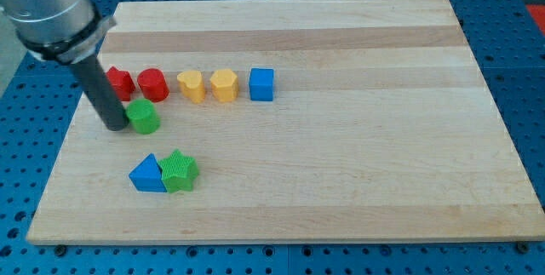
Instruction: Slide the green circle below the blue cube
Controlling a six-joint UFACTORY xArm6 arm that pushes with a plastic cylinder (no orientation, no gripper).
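The green circle (145, 117) is a short green cylinder at the view's left, just below the red blocks. The blue cube (261, 84) stands at the right end of a row of blocks, well to the right of the green circle and slightly higher in the view. My tip (113, 126) rests on the board right against the green circle's left side. The rod partly hides the red star (121, 83).
The row holds the red star, a red cylinder (153, 84), a yellow heart (192, 87), a yellow block (224, 85) and the blue cube. A blue triangle (146, 175) touches a green star (180, 171) lower left. The board's left edge (72, 130) is near my tip.
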